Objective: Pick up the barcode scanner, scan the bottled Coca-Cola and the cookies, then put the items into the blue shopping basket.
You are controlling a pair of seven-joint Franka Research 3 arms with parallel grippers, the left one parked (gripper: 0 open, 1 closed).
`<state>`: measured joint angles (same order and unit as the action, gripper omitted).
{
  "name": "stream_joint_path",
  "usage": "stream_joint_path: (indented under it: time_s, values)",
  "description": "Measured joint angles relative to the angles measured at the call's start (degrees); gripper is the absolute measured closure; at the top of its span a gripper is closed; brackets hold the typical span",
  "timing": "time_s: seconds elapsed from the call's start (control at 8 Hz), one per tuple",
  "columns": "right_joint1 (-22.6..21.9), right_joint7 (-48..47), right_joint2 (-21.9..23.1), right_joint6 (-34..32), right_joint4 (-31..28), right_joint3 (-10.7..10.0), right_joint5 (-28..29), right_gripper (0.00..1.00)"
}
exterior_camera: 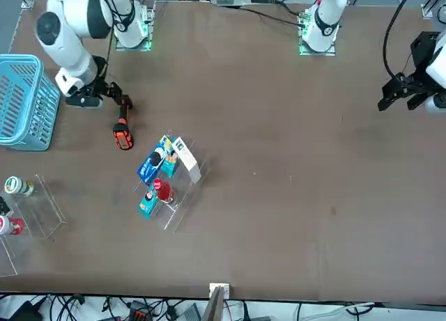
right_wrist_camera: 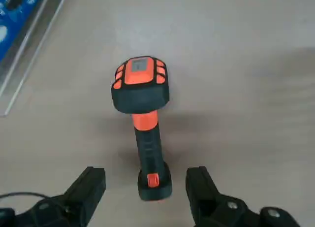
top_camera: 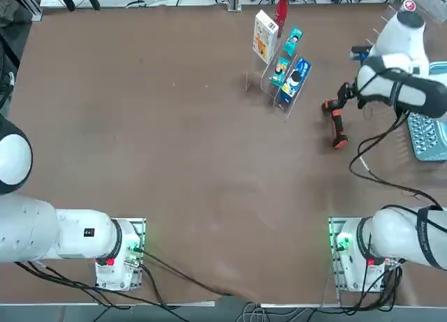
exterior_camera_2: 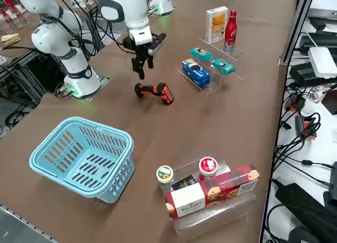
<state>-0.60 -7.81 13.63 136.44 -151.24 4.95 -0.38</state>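
The worktop [top_camera: 209,161] carries one light blue plastic basket with slotted walls [exterior_camera_2: 116,175], one black and orange-red pistol-shaped scanner [right_wrist_camera: 147,133], one slim red bottle with a narrow neck [exterior_camera_2: 230,33] and one flat white box with yellow-orange print [exterior_camera_2: 217,26]. Small teal packets [exterior_camera_2: 201,54]: two. Blue printed packets [exterior_camera_2: 196,73]: one. Short round tubs with lids [exterior_camera_2: 208,167]: two, one lid red, one white and green. Red cookie-printed packaging [exterior_camera_2: 226,187] is there too, its number of boxes unclear.
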Motion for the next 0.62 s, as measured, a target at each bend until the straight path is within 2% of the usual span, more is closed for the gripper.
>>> stream_joint_path:
  time_s: [0.25, 0.62]
  values:
    - [0.0, 0.4, -4.0, 6.6, -1.4, 0.0, 0.0, 0.00]
    - [0.6, 4.2, -12.8, 15.9, -1.4, 0.0, 0.0, 0.00]
